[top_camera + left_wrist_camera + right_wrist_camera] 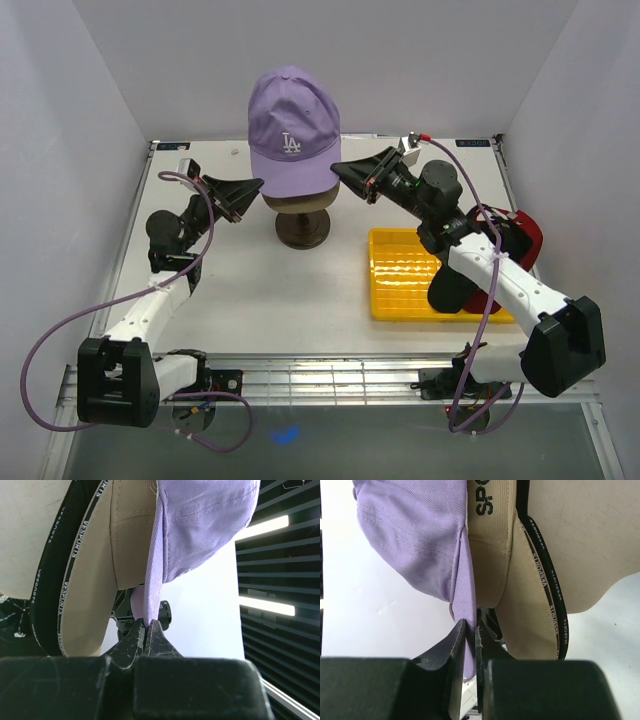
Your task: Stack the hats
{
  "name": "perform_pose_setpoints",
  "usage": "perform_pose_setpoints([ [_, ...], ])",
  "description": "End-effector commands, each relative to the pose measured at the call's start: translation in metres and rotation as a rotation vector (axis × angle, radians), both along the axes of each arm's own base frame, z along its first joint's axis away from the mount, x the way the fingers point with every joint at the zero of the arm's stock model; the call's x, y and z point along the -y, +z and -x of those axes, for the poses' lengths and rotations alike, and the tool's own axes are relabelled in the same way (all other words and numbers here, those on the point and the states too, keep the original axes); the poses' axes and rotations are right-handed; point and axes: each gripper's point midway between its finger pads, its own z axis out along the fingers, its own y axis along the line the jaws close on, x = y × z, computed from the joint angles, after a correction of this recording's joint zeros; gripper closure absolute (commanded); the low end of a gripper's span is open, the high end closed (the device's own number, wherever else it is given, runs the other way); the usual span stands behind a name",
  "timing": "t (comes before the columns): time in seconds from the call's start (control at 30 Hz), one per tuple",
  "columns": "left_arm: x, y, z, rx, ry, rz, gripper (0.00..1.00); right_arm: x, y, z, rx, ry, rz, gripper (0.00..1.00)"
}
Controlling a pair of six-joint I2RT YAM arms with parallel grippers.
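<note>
Stand [303,232] with lavender cap [292,125] blocks centre. Left arm [170,238] at 9 o'clock, right arm [480,262] at 3, tray [400,290] at 4. Table [290,300] open at 6.

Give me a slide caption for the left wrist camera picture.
Left gripper pinches the rim of the lavender cap, with a tan cap nested beneath it.

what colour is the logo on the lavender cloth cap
White, an LA logo on the lavender cloth cap; clearest in the top external view.
</note>
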Motion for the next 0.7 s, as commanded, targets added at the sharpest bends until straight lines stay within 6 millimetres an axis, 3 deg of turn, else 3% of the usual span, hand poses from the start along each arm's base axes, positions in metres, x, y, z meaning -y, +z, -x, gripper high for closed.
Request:
perform_pose_setpoints([
  [0.0, 0.008, -0.027, 0.008, -0.060, -0.058, -0.068, 1.00, 0.001, -0.021, -0.002, -0.019, -0.012, 0.048, 0.87],
  [0.67, 0.001, -0.060, 0.002, -0.186, -0.016, -0.110, 1.00, 0.006, -0.060, -0.004, -0.086, -0.027, 0.090, 0.89],
])
